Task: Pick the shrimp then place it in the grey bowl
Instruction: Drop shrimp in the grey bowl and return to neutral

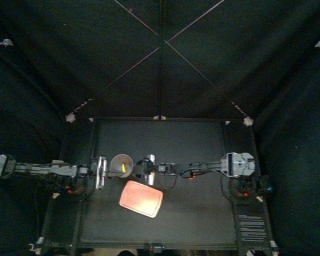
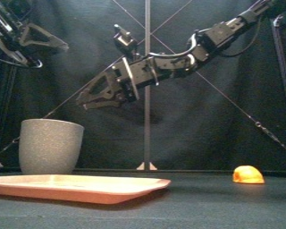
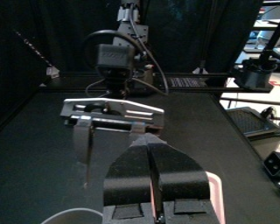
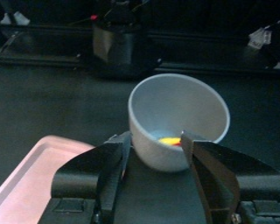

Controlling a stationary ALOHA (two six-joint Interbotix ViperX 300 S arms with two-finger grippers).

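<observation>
The tall grey speckled cup (image 2: 50, 146) stands upright at the table's left, just behind the pink tray (image 2: 74, 186). In the right wrist view a small orange-yellow toy (image 4: 168, 140) that looks like the shrimp lies on the bottom of the cup (image 4: 178, 109). My right gripper (image 2: 104, 96) hangs above the cup, slightly to its right. It is open and holds nothing (image 4: 160, 149). My left gripper (image 3: 154, 179) is shut and empty, raised at the left, and faces the right gripper (image 3: 113, 131).
A second small orange toy (image 2: 247, 173) lies on the table at the far right. The flat pink tray (image 1: 143, 200) sits in front of the cup (image 1: 121, 163), and nothing lies on it. Both arms face each other with a gap between them, left of the middle of the table.
</observation>
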